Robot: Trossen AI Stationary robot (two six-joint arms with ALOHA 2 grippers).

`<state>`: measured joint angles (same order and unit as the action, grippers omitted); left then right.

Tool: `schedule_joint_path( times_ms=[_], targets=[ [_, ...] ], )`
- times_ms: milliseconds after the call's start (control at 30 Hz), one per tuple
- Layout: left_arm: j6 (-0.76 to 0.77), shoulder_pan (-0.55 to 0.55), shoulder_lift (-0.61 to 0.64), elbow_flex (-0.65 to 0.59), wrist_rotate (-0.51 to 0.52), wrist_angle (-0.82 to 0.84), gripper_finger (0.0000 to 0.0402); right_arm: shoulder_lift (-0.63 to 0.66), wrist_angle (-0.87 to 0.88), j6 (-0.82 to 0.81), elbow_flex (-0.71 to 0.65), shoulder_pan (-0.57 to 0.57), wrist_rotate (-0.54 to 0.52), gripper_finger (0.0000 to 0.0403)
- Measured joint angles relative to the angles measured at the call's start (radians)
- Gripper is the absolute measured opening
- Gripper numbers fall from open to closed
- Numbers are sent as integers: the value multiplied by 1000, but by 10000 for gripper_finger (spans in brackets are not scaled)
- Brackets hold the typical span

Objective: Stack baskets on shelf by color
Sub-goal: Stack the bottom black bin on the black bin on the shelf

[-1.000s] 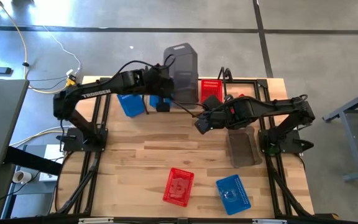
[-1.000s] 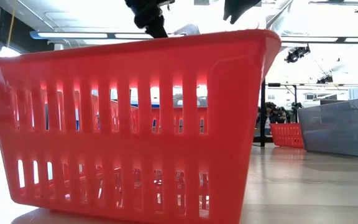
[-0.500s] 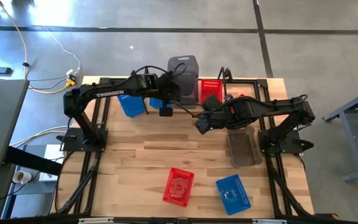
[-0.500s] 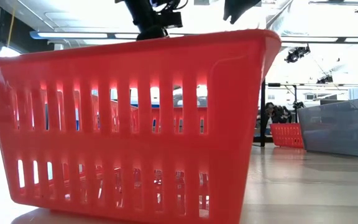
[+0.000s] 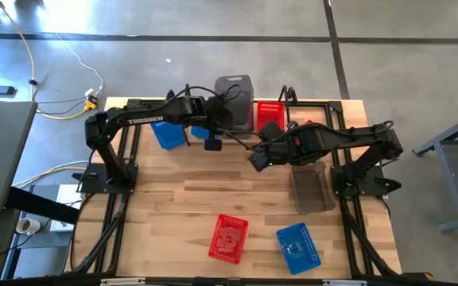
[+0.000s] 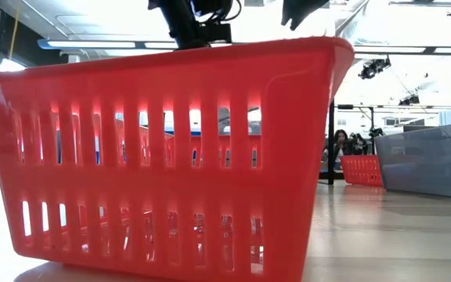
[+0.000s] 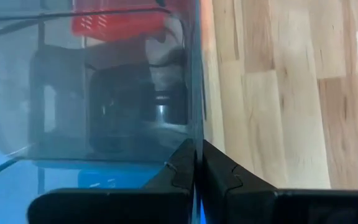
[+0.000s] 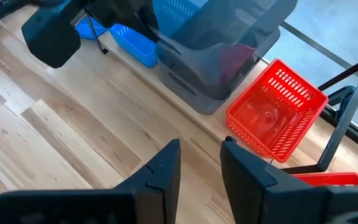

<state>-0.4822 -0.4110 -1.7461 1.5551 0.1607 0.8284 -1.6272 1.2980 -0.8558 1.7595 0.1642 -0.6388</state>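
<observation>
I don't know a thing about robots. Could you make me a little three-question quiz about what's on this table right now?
1. True or false: the left tool is shut on the wall of a smoky grey basket.
2. Which loose baskets lie on the near part of the table? A) a red basket and a blue basket; B) two grey ones; C) none.
3. Fill in: the right tool hovers over the wood with its fingers apart, holding ____.

Key: 1 true; 2 A; 3 nothing.
</observation>
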Motion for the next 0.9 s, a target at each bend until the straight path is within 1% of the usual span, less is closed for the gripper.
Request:
schedule_joint_path(
  times_ms=[567, 900],
  targets=[
    [-1, -3, -45, 0, 1, 13, 0, 0, 0, 0, 0, 0, 0, 101],
    [-1, 0, -43, 0, 10, -1, 0, 0, 0, 0, 0, 0, 0, 101]
  ],
)
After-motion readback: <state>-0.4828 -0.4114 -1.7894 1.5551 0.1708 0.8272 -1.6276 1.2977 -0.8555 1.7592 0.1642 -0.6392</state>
